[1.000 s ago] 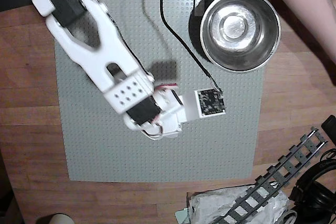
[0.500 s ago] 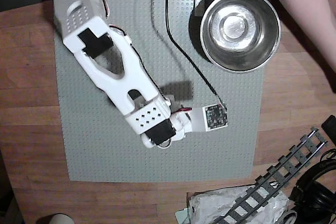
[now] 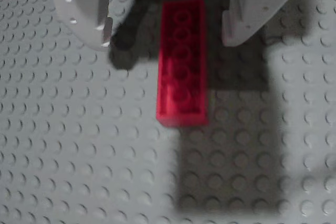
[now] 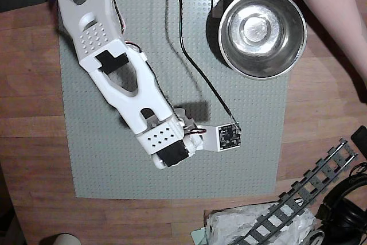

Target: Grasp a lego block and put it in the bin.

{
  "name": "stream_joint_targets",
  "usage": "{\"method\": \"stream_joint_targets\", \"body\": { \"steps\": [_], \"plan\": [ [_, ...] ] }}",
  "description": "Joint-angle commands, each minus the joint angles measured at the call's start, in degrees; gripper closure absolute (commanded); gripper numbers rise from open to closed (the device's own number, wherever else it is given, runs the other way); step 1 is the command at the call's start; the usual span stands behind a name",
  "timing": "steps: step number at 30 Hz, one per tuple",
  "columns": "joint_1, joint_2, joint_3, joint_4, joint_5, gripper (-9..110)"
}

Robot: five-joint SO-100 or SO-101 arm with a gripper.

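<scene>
While brick (image 3: 181,62) lies flat on grey baseplate (image 3: 63,150), untouched between spread fingers of gripper (image 3: 170,32): approach done. Remaining: close, lift, carry to empty steel bowl (image 4: 262,31), well apart, release.

**Count, by kind**

1 lego block (image 3: 181,64), red, seen in wrist view only. 1 bin (image 4: 262,31), steel, at 1 o'clock in overhead view. 1 grey baseplate (image 4: 103,159) on 1 wooden tabletop (image 4: 31,159). 1 white arm (image 4: 123,81) w/ 1 claw (image 3: 168,27), 2 fingers (image 3: 84,6). 1 small circuit board (image 4: 228,136), 1 black cable (image 4: 189,61). 1 toy rail piece (image 4: 301,190) at 5 o'clock. 1 person's forearm (image 4: 344,10) at 2 o'clock.
</scene>
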Motion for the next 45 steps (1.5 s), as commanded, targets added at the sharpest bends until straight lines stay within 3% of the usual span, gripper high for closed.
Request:
{"method": "stream_joint_targets", "body": {
  "steps": [1,14,20,26,27,34,39,45],
  "plan": [
    [0.4,0.0,-2.9,0.3,0.6,82],
    [0.2,-4.6,-6.2,2.6,0.6,82],
    [0.4,-15.9,-25.8,13.9,0.6,84],
    [0.4,-28.6,-49.3,24.4,0.6,97],
    [0.4,-28.9,-50.0,24.8,0.6,102],
    [0.4,-28.9,-51.6,25.8,0.6,102],
    [-0.3,-28.4,-62.3,32.0,0.6,102],
    [-1.8,-17.6,-56.8,32.6,0.5,102]
  ]
}}
